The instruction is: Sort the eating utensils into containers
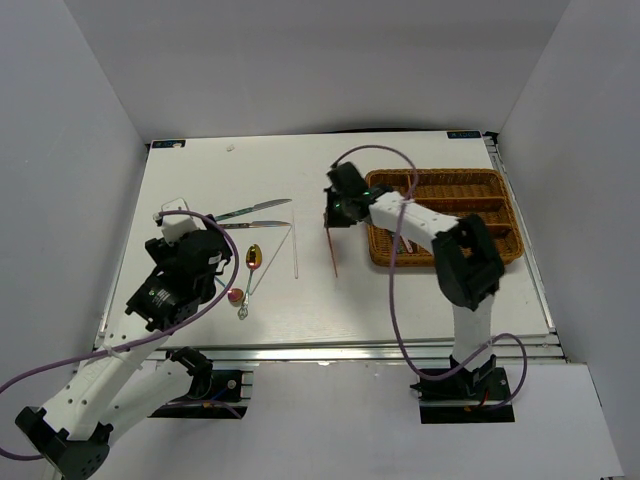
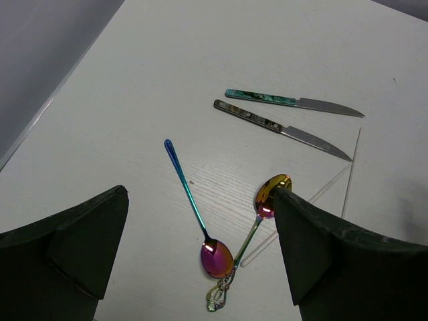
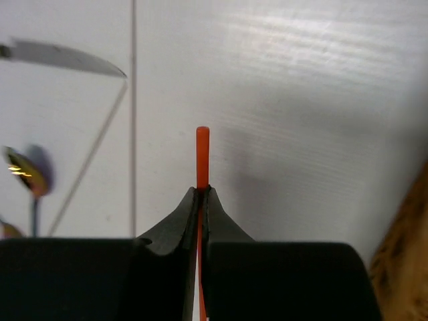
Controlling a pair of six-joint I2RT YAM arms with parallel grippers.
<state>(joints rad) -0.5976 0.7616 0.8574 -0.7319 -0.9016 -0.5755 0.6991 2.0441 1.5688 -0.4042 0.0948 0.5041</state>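
My right fingers (image 3: 224,224) are pinched tight on the red chopstick (image 3: 202,155), only a short stub poking out past the tips. From the top view the stick's long axis runs roughly far-to-near, a bit slanted: far end in my grip, free end pointing back toward the arm bases. Can't tell if that free end touches the surface (image 1: 200,180). It sits just left of the wicker tray (image 1: 440,180), outside it, not over any slot.

My left fingers (image 2: 80,247) are spread wide, holding nothing, over the left part of the surface. Btwn them lies the red-bowled spoon (image 2: 215,258), long axis diagonal, blue handle pointing away to the upper left in the wrist view. The gold spoon (image 2: 271,194) lies just beside it w/ its bowl next to my right-hand finger, its handle crossing down by the red bowl. Beyond are 2 knives, the green-handled knife (image 2: 294,101) and the dark-handled knife (image 2: 281,128), near parallel, blades pointing right. The white chopsticks (image 2: 352,170) lie apart at an angle, meeting near the knife tips
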